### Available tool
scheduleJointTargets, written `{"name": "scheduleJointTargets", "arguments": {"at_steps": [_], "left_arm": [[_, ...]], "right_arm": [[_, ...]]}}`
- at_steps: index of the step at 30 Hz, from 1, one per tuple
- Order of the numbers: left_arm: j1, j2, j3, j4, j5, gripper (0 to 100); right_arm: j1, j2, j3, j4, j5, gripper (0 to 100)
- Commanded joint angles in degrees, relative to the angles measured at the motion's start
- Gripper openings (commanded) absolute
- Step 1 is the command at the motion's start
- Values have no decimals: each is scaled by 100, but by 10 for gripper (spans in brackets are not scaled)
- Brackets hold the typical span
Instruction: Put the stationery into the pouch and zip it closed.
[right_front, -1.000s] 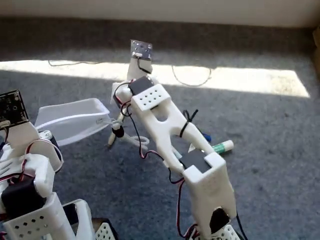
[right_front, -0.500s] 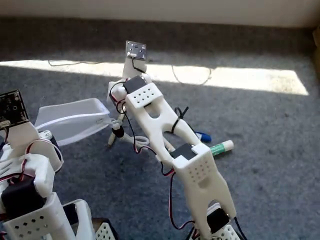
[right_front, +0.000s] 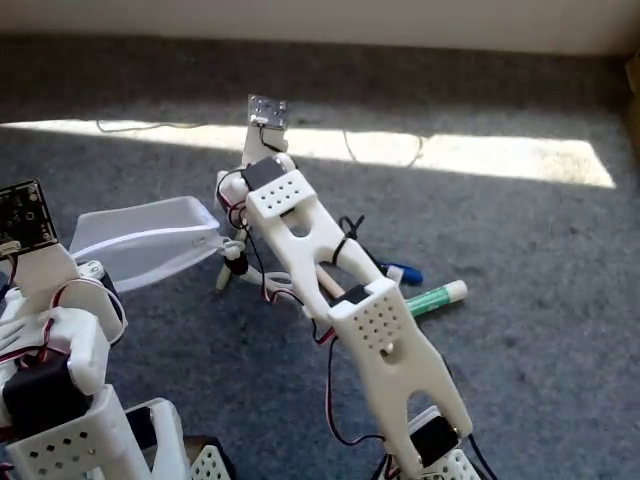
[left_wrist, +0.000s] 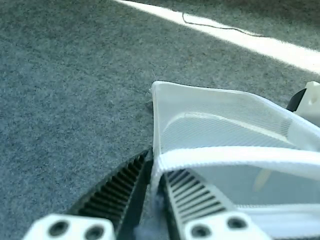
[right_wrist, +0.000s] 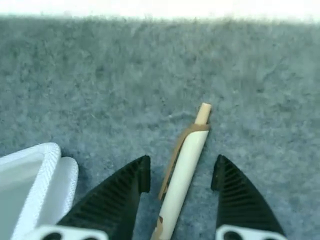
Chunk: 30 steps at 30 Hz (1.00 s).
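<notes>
1. Pouch (right_front: 140, 245): white, see-through mesh with a white woven rim. It is unzipped and its mouth gapes open. One corner of the rim is pinched in the left gripper (left_wrist: 150, 200).
2. Pen (right_wrist: 184, 165): cream barrel with a tan clip and tip. It lies flat on the carpet (right_front: 520, 300), just beside the pouch's rim and outside it.
3. Green stick (right_front: 432, 296): green body with a white cap, lying flat, well apart from the pouch.
4. Blue item (right_front: 402, 272): blue with a white end, near the green stick and partly hidden.

Open carpet (right_front: 530, 300) stretches toward 3 o'clock of the right arm (right_front: 278, 192), interrupted by a green glue stick (right_front: 432, 297) and a blue pen (right_front: 400, 272) close by. At 9 o'clock, the mesh pouch (right_front: 150, 245) blocks passage.
</notes>
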Motion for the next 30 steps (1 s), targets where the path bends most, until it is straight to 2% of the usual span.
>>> {"name": "scheduleJointTargets", "arguments": {"at_steps": [1,5,11,16,26,30], "left_arm": [[-66,13,-224,9,53,7],[-66,13,-224,18,53,7],[-66,13,-224,18,53,7],[-66,13,-224,18,53,7],[-48,13,-215,18,53,7],[-40,13,-224,18,62,7]], "right_arm": [[-66,-13,-541,365,-53,198],[-66,163,-602,365,-53,191],[-4,207,-602,347,-53,84],[75,215,-576,391,-44,80],[382,13,-1341,1710,-35,80],[514,57,-2211,2554,536,80]]}}
